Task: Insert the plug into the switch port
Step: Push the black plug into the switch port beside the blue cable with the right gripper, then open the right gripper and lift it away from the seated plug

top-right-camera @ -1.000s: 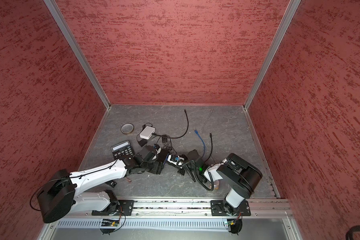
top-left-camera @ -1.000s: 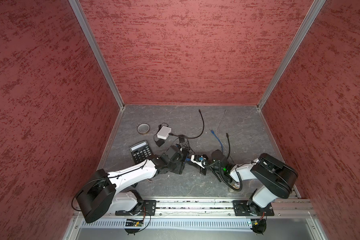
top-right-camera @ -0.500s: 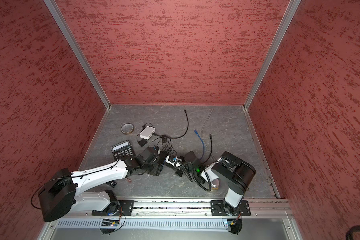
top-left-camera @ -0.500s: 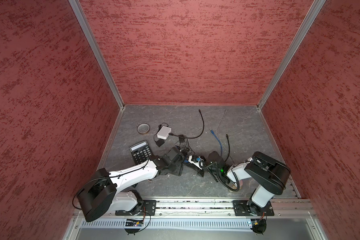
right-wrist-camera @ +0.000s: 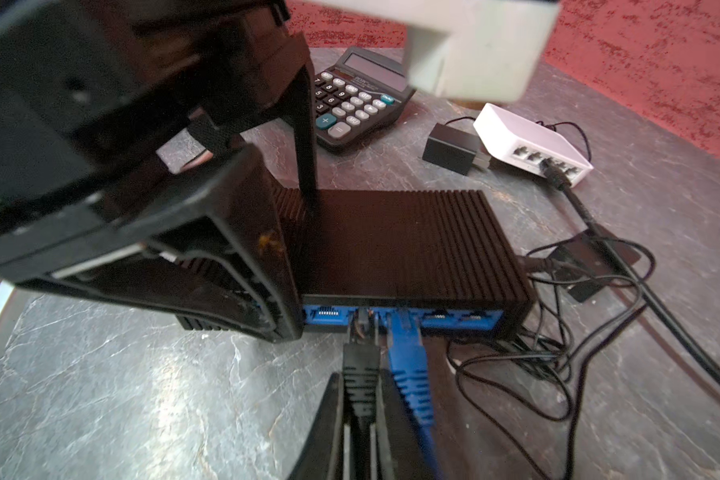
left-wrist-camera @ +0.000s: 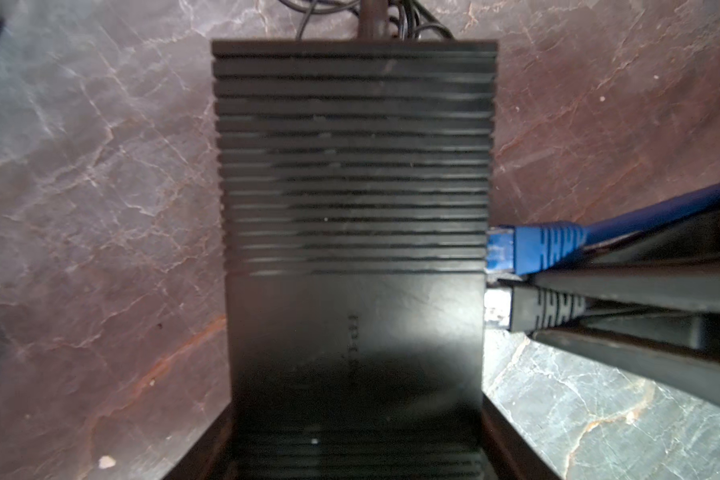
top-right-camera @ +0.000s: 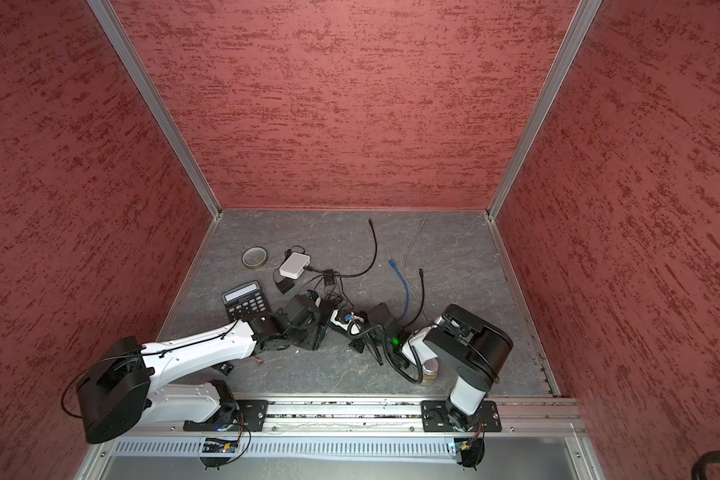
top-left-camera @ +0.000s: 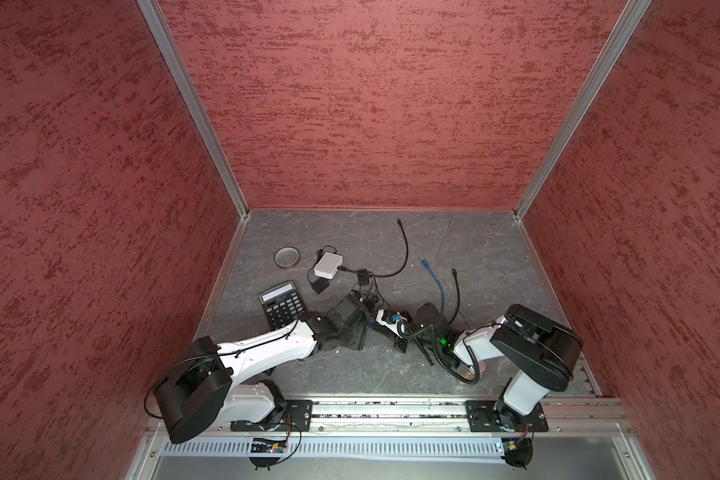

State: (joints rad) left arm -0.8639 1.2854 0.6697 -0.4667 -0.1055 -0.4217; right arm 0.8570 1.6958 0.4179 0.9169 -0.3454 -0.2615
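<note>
plug point(right-wrist-camera: 360, 365) tip at switch point(right-wrist-camera: 400, 241) port edge

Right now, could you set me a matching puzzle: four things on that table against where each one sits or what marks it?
1 black ribbed switch box
2 black booted plug
3 white plastic hub
4 black desk calculator

A in the right pincer
B carries a teal plus key
C between the fingers of the left pincer
D has a black cable plugged in

Pairs: 1-C, 2-A, 3-D, 4-B
</note>
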